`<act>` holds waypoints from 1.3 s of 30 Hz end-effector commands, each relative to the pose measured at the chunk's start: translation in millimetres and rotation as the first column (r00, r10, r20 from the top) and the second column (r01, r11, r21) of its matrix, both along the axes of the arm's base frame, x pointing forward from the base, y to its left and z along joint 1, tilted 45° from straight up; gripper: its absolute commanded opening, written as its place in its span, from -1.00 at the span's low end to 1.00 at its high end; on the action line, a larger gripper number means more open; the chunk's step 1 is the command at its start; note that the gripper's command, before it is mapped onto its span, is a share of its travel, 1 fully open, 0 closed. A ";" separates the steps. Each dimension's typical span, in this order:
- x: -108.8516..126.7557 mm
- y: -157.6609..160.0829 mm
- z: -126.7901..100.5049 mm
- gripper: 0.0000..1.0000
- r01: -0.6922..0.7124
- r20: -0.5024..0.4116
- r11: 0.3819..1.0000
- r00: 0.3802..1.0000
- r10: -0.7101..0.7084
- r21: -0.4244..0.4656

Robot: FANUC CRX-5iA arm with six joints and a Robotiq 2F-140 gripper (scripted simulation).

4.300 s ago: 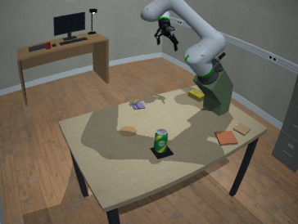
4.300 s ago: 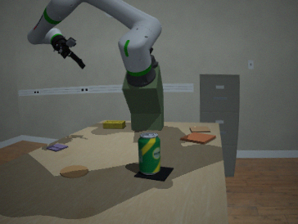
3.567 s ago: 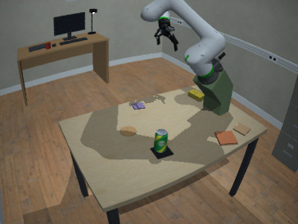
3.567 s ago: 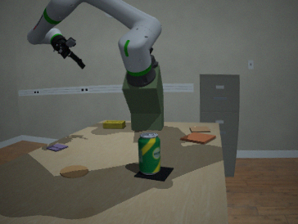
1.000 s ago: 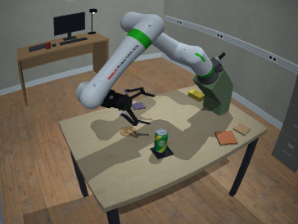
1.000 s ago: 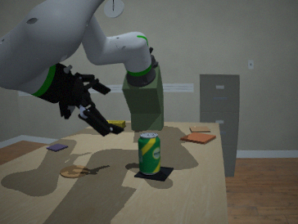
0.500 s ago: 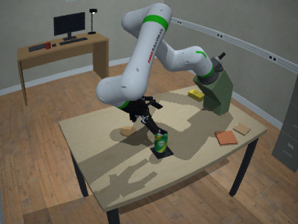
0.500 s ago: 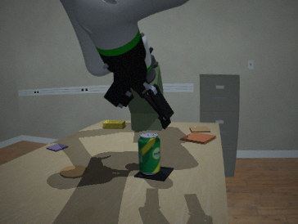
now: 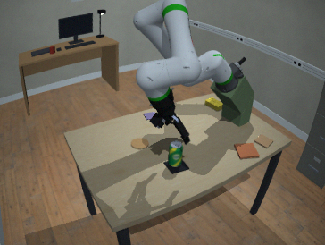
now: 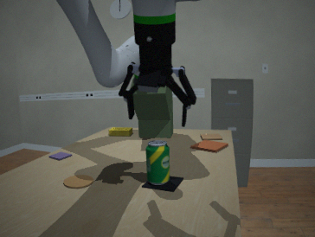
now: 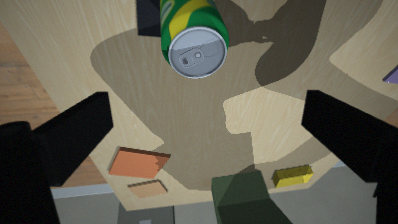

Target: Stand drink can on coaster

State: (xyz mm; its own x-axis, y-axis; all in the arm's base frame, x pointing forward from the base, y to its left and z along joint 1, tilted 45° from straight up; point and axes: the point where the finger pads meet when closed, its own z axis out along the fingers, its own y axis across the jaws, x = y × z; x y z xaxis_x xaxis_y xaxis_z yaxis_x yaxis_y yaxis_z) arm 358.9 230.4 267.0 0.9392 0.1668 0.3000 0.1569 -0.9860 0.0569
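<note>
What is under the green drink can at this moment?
A flat black square coaster lies under the can; its edges show around the base. The part beneath the can is covered.

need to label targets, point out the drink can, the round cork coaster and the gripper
drink can [image 10: 157,166], exterior view, middle of its green and yellow side
round cork coaster [image 9: 139,143], top view, centre of its flat top
gripper [image 10: 157,113], exterior view, midway between its open fingertips
</note>
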 end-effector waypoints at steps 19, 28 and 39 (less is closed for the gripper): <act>-0.8 -2.6 -0.3 1.00 -0.411 0.448 0.900 0.784 0.430 -0.145; 7.8 0.9 -8.4 1.00 -0.411 0.450 0.900 0.783 0.430 -0.146; 66.0 16.4 -69.2 1.00 -0.412 0.448 0.900 0.784 0.430 -0.144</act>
State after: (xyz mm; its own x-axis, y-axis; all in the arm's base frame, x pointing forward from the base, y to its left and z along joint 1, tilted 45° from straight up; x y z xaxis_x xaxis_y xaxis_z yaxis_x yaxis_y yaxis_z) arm 394.6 235.5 218.1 0.5340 0.5351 0.6546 0.4971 -0.8250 0.2689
